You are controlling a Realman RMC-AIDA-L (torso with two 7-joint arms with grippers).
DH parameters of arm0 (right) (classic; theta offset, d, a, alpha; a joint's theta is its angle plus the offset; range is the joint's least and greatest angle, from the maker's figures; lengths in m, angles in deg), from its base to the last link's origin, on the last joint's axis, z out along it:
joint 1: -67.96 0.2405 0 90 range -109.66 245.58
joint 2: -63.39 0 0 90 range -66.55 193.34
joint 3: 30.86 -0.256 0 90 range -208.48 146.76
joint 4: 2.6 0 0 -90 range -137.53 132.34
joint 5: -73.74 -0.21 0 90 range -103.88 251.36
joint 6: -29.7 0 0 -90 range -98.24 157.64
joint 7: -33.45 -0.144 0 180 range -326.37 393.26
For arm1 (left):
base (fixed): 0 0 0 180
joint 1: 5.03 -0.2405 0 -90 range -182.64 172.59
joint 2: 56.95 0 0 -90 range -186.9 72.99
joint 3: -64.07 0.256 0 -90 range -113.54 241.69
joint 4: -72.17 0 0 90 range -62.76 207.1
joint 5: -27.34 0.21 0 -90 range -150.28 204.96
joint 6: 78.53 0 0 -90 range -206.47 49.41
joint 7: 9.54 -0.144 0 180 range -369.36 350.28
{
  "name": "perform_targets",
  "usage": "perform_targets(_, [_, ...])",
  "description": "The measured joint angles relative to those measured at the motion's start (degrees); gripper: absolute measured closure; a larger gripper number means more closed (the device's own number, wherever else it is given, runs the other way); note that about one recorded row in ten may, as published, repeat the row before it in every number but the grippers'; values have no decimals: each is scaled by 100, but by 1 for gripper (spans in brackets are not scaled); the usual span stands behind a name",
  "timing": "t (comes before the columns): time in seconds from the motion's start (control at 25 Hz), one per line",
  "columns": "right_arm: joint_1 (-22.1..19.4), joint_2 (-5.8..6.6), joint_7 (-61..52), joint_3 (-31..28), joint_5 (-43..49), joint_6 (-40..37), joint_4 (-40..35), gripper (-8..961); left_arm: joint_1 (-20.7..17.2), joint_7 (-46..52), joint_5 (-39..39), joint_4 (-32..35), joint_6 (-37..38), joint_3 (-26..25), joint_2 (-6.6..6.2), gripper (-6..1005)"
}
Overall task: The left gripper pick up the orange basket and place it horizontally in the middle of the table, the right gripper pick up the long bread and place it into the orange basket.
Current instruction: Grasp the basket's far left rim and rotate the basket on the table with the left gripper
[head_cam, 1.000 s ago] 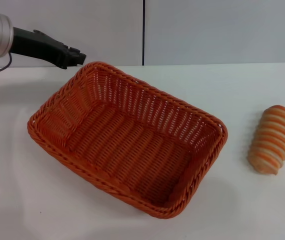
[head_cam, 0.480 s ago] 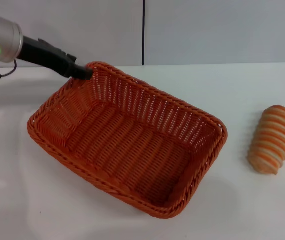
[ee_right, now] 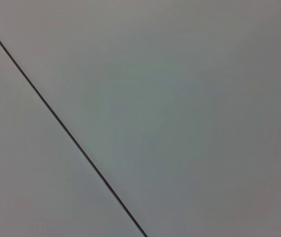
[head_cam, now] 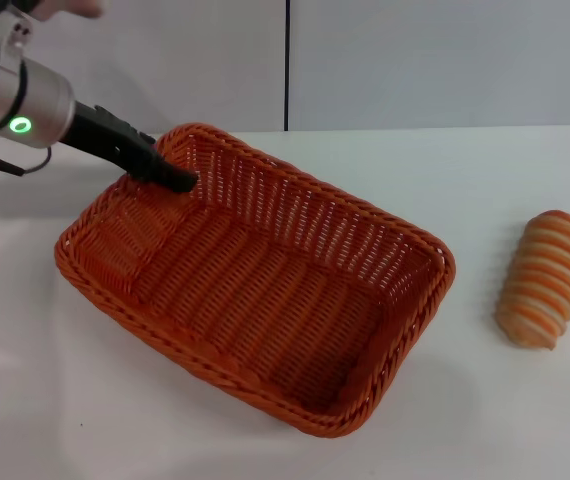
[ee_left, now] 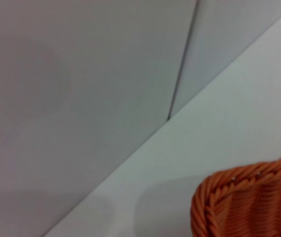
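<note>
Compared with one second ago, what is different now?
The left pincer opened and moved down at the orange basket's far corner, its tip now over the rim, inside. No grasp is visible yet. The basket and the long bread stayed where they were.

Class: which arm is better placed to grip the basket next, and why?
Left. Its tool is already at the basket's far-left rim; the right arm is nowhere in the head view.
</note>
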Motion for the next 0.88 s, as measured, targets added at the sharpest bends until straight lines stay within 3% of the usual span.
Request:
perform_targets(0.24, [-15,-2,0,-12,0,9,6,248,0,97,102,-51,-231,441,25,152])
perform_targets(0.52, [-20,-11,0,-3,0,31,10,247,-46,157,79,62,-363,453,37,205])
perform_targets(0.88, [-22,-12,0,-8,0,76,25,246,-33,138,108,60,-329,487,36,564])
